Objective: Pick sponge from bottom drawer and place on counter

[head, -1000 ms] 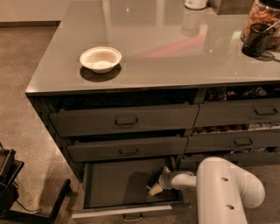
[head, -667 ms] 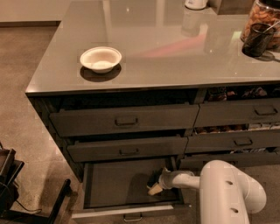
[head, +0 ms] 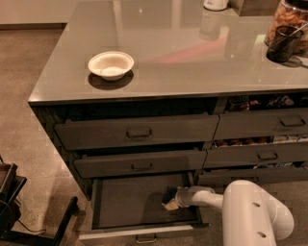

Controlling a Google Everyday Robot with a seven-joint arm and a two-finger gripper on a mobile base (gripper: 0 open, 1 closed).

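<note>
Inside the open bottom drawer (head: 130,202), toward its right wall, we note the sponge (head: 171,206), hand (head: 169,198) right at it; its grip we cannot tell. White bowl (head: 111,65) sits near the front-left corner of the surface (head: 192,57).

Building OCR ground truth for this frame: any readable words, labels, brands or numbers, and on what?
No readable text in this view.
Packages in the open right-hand drawers: possible print, too blurred to read.
Jar at the back right of the counter: no legible label.
White bowl: no markings.
Gripper, in the bottom drawer at the sponge: no markings visible.
</note>
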